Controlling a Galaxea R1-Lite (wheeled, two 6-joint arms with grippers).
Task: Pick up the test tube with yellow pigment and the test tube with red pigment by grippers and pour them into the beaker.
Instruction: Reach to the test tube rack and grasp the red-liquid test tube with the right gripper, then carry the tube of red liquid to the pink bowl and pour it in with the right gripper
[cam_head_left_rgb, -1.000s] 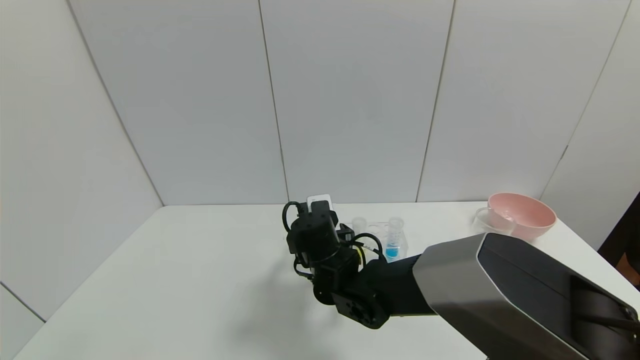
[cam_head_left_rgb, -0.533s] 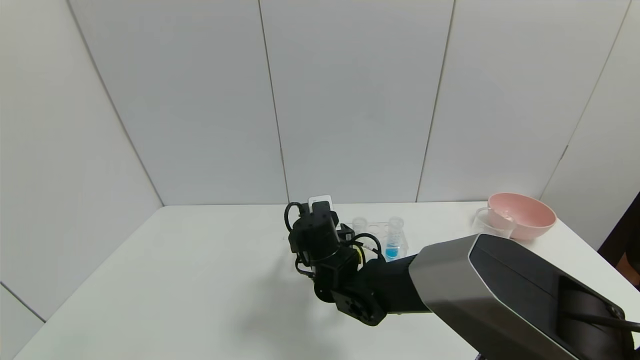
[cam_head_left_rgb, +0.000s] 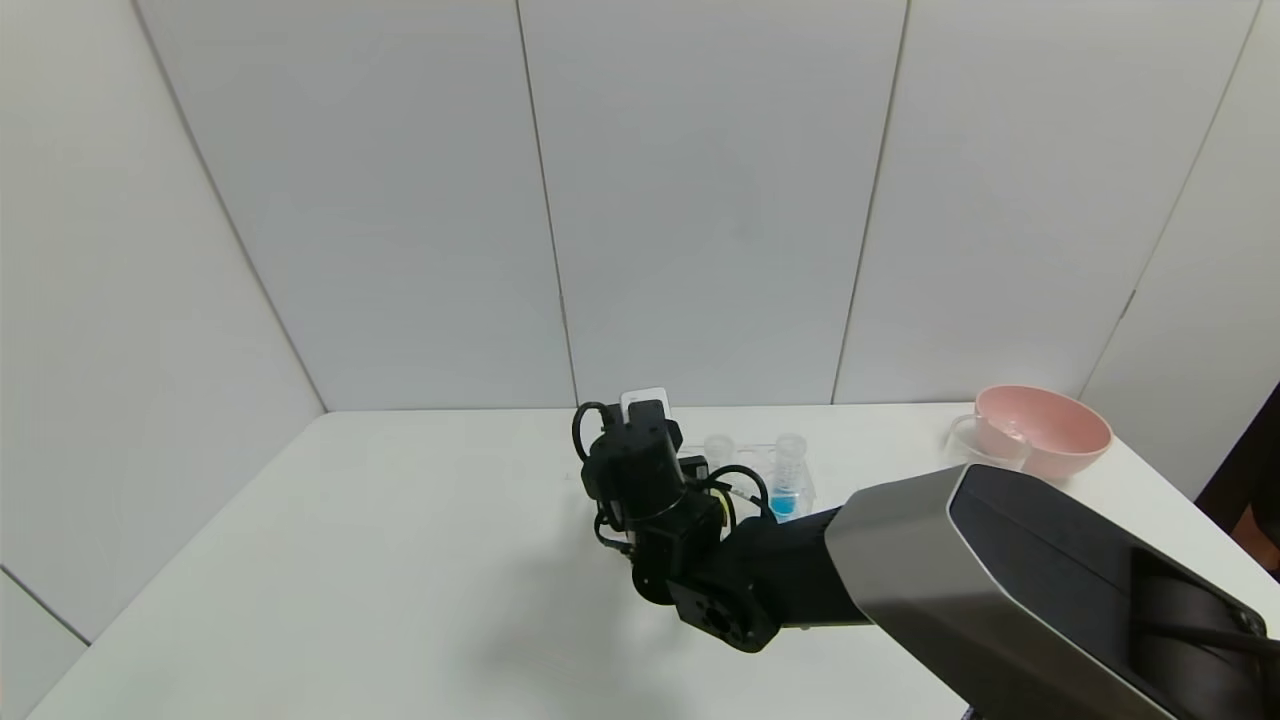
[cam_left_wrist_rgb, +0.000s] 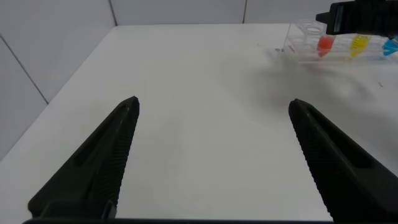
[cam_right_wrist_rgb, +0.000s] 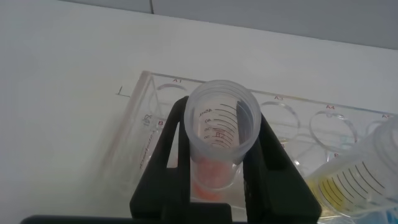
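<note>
right wrist view: my right gripper (cam_right_wrist_rgb: 219, 180) pinches one test tube with red pigment (cam_right_wrist_rgb: 219, 140) in the rack (cam_right_wrist_rgb: 146, 134). one test tube with yellow pigment (cam_right_wrist_rgb: 354, 177) stands beside it. left wrist view: i see my left gripper (cam_left_wrist_rgb: 211, 155) spread wide.

A black and silver robot arm

The right arm (cam_head_left_rgb: 1000, 570) has a big silver-grey shell, black round joints, looped black cables and a small white block on top. The left gripper (cam_left_wrist_rgb: 211, 155) has two long black fingers (cam_left_wrist_rgb: 93, 168) with ridged insides.
</note>
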